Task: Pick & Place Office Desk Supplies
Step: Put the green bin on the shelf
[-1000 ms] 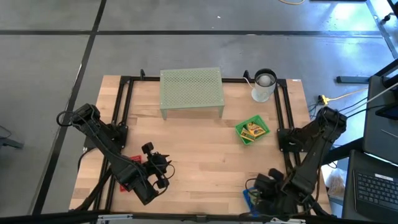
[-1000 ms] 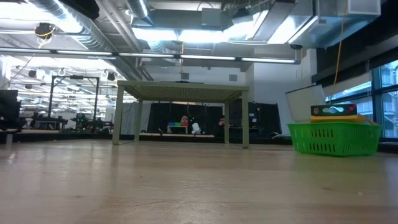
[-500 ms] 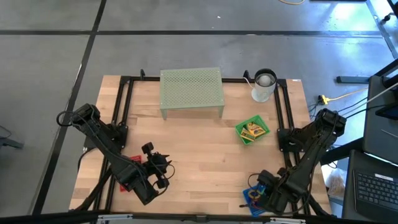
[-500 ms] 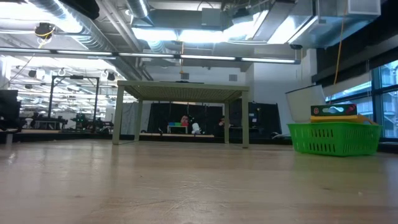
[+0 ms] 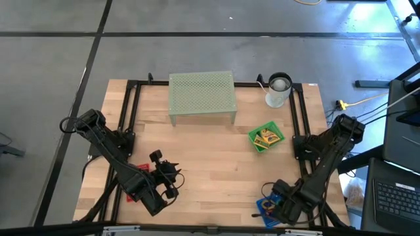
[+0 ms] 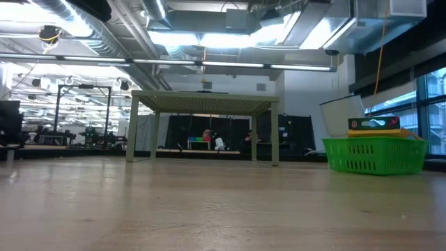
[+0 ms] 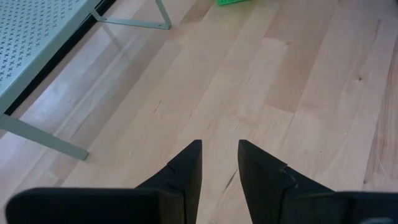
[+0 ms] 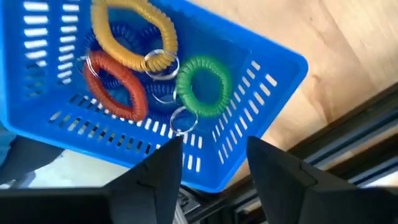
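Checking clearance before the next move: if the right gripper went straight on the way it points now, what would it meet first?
Most likely the blue tray: the right gripper, fingers apart and empty, points at its slotted near wall, with the green ring lying just inside. How far off the wall is cannot be told.

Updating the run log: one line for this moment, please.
right gripper: open above blue tray | coil rings: in tray | left gripper: empty, over table

The right gripper hangs at the near right corner of the table, its arm stretched along the right edge, jaws parted and holding nothing. The left gripper waits near the front left, its two dark fingers apart and empty.
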### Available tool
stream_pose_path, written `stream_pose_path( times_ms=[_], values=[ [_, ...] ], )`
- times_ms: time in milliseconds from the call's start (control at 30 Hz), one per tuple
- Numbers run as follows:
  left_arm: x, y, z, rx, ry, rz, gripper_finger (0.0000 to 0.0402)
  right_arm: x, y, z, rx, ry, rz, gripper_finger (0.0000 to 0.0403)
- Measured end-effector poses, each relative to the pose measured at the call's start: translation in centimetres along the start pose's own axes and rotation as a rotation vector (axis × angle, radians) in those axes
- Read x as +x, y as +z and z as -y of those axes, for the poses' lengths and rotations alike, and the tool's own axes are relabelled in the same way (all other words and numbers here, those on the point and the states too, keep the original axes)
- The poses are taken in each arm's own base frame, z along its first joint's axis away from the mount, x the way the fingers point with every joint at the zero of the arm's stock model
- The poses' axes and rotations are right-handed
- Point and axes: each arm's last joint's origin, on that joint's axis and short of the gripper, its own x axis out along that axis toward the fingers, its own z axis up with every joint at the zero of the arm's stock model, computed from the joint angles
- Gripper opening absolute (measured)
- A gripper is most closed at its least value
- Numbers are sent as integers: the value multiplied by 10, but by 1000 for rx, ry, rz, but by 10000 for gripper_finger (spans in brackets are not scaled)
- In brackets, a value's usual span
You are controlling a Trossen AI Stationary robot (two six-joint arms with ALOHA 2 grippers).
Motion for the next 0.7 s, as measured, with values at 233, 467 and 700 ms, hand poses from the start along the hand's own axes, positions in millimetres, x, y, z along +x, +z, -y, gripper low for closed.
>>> stream_pose_path(
  times_ms=[233,467,700],
  values=[
    [0,1,0,0,9,21,97,-19,19,-14,-8,87,102,177],
    [0,1,0,0,13,29,97,-46,46,-28,-117,171,436,156],
    [0,1,0,0,13,28,97,-55,75,-27,-262,61,723,152]
  ],
)
